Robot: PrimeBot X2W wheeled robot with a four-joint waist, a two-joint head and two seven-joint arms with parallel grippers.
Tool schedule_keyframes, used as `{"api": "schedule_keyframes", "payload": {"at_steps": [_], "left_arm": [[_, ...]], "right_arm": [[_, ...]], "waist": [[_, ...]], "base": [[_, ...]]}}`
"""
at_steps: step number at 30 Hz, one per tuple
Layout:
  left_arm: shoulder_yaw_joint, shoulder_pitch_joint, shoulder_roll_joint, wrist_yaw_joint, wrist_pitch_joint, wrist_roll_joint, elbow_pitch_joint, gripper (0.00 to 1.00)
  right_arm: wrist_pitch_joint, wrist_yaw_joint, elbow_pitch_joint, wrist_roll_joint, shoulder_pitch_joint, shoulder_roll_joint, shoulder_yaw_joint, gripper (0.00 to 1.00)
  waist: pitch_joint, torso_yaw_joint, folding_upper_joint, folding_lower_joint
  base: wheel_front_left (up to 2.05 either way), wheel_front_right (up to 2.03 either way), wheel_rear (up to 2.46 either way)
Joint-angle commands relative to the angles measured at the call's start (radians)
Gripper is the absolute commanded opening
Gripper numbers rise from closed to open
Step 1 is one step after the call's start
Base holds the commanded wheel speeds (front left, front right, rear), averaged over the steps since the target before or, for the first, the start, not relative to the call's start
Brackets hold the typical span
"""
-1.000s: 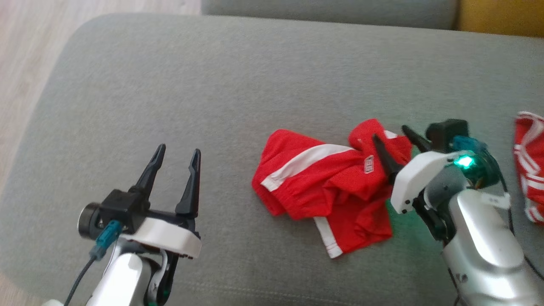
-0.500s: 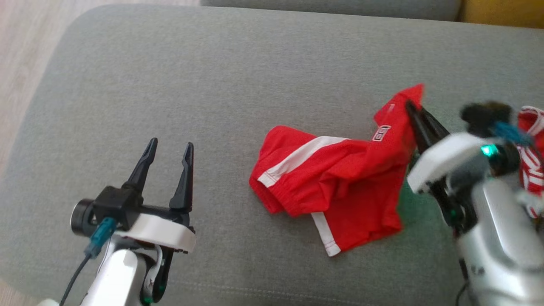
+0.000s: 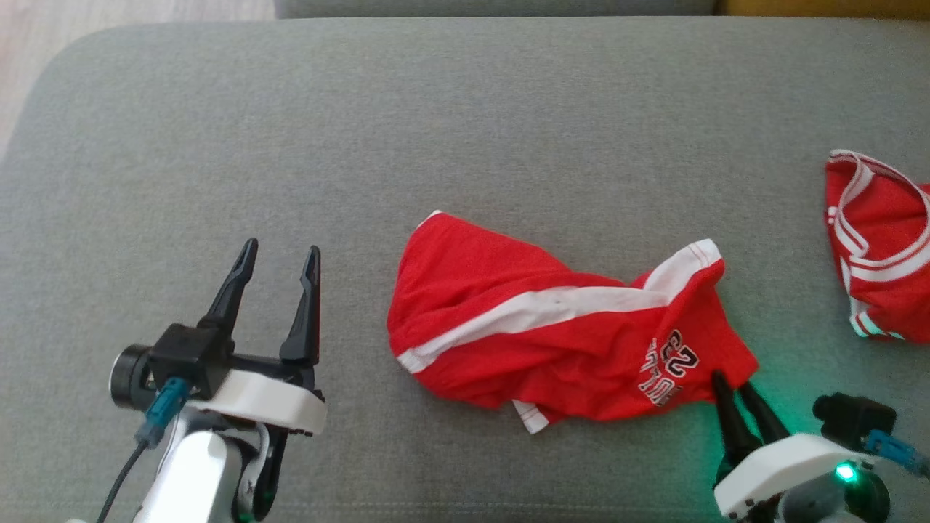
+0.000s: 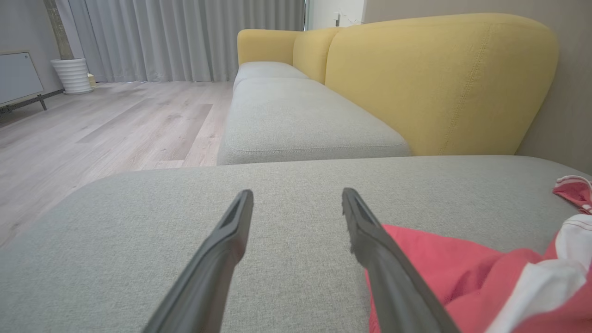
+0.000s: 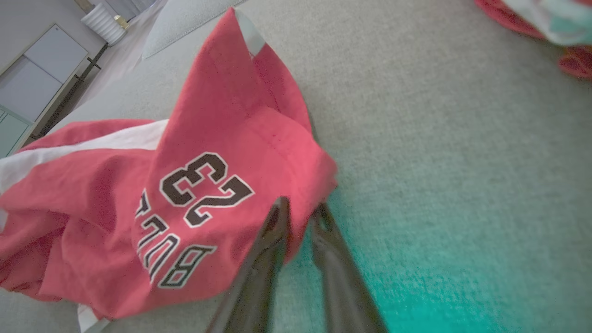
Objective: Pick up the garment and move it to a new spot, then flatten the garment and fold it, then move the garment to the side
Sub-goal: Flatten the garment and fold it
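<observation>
On the grey cushion: red garment lies crumpled right of centre, with a white stripe running across it.
Right gripper: fingers drawn together, pinching the garment's lower right corner; arm body cut off at the bottom edge of the head view.
Print: "23" legible in the right wrist view; lettering beneath partly lost in creases.
Left gripper: fingers apart, holding nothing, over bare cushion well left of the garment.
Left wrist view: one finger hides the garment's near edge.
Second red piece: far right of the cushion, cut off at the frame edge; a jersey, by its white-trimmed neckline.
</observation>
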Motion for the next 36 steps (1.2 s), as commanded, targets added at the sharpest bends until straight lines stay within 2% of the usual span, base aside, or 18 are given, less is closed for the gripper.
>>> {"api": "schedule_keyframes", "payload": {"at_steps": [1,6,15,19,25,36], "left_arm": [[0.044,-0.018,0.020,-0.001,-0.008,0.012,-0.035,1.00],[0.048,-0.009,0.022,0.002,-0.008,0.013,-0.029,1.00],[0.059,0.021,0.017,0.023,-0.008,0.017,-0.043,1.00],[0.058,0.045,0.016,0.030,-0.008,0.017,-0.049,1.00],[0.042,0.083,0.022,0.033,-0.003,0.018,-0.055,1.00],[0.032,0.098,0.028,0.036,0.004,0.011,-0.063,1.00]], "right_arm": [[-0.016,0.007,-0.026,0.002,-0.018,-0.004,0.021,1.00],[-0.058,0.007,-0.070,-0.041,-0.027,-0.004,0.000,1.00],[-0.118,0.007,-0.384,-0.229,-0.045,-0.004,-0.034,1.00],[-0.111,0.007,-0.468,-0.293,-0.039,-0.004,-0.022,1.00],[-0.061,0.007,-0.473,-0.298,0.020,-0.004,0.022,1.00],[-0.059,0.007,-0.466,-0.274,0.042,-0.004,0.016,1.00]], "waist": [[-0.001,-0.009,0.0000,0.0000],[-0.016,-0.027,0.0000,0.0000],[-0.060,-0.041,0.0000,0.0000],[-0.085,-0.045,0.0000,0.0000],[-0.112,-0.048,0.0000,0.0000],[-0.124,-0.046,0.0000,0.0000]], "base": [[0.00,0.00,0.00],[0.00,0.00,0.00],[0.00,0.00,0.00],[0.00,0.00,0.00],[0.00,0.00,0.00],[0.00,0.00,0.00]]}}
